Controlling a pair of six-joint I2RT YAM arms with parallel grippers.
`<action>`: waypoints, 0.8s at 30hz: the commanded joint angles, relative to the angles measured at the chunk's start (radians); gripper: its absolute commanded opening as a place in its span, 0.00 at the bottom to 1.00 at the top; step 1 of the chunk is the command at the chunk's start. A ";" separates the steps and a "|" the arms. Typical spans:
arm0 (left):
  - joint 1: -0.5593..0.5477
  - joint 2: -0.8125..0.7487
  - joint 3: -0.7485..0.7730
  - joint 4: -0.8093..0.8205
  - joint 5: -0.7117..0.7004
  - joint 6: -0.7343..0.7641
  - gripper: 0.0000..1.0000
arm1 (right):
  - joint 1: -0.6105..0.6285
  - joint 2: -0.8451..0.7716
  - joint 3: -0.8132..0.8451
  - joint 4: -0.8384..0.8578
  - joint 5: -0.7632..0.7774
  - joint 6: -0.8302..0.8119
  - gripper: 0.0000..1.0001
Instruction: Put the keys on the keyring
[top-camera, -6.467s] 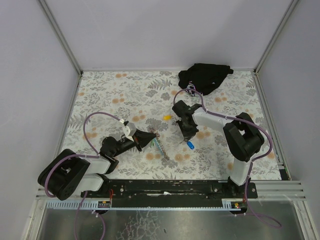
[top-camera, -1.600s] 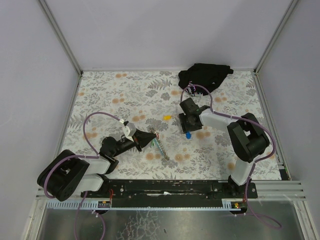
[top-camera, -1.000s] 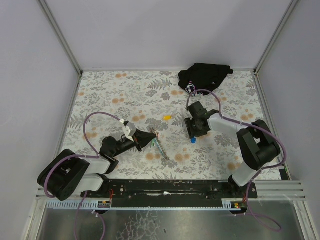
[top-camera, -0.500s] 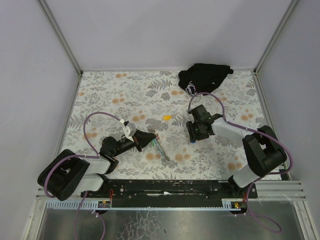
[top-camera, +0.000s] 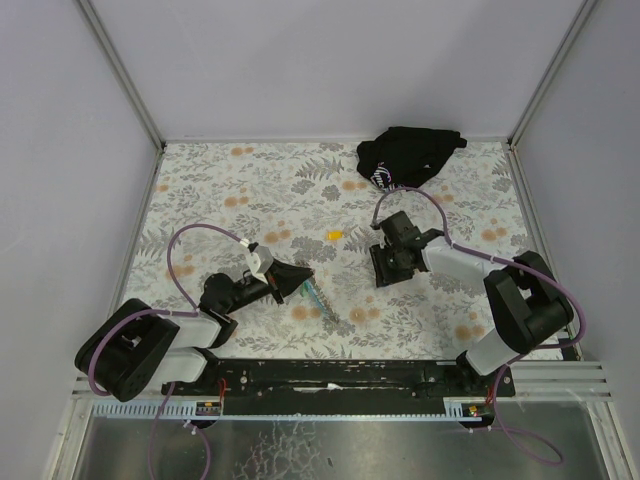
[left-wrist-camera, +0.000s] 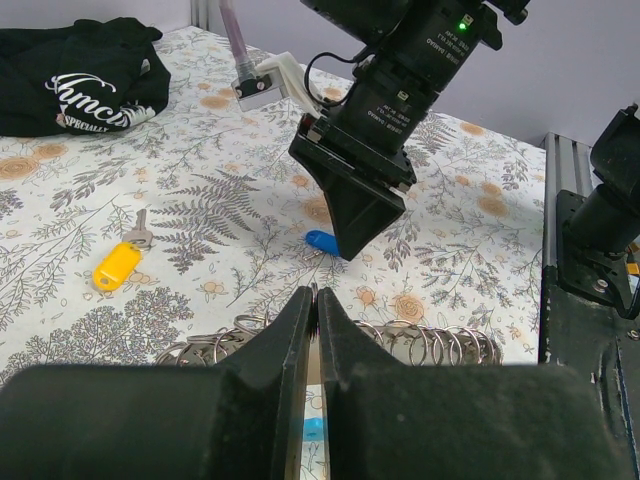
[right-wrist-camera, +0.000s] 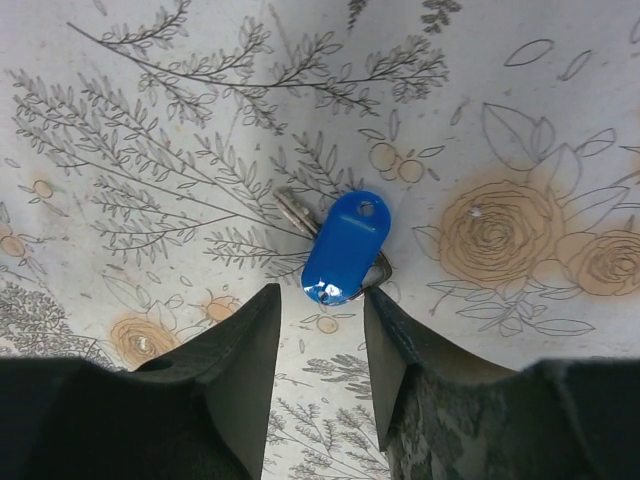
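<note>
Small silvery keys with a bright blue plastic tag (right-wrist-camera: 345, 248) lie flat on the floral counter (right-wrist-camera: 150, 120), just ahead of the right gripper (right-wrist-camera: 320, 296), its fingers parted and empty. It should centre over the tag, then pinch its narrow sides. The left gripper (left-wrist-camera: 313, 300) has its fingers closed, apparently pinching the thin metal keyring (left-wrist-camera: 430, 345) by its strap.

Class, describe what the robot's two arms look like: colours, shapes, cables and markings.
The left arm and right arm both have rounded black joints linked by pale grey segments. A purple cable loops along each. The jaws are black and wedge-shaped. Near the right arm's jaws sit a green light, small white lettering and a white bracket.
</note>
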 joint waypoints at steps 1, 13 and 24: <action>0.006 -0.011 0.014 0.068 0.005 -0.004 0.04 | 0.042 -0.015 0.025 0.011 -0.021 0.026 0.45; 0.006 -0.006 0.014 0.070 0.005 -0.004 0.04 | 0.130 -0.032 0.043 0.042 -0.046 0.022 0.42; 0.007 0.000 0.015 0.077 0.009 -0.004 0.04 | 0.128 -0.229 -0.185 0.274 0.012 -0.085 0.32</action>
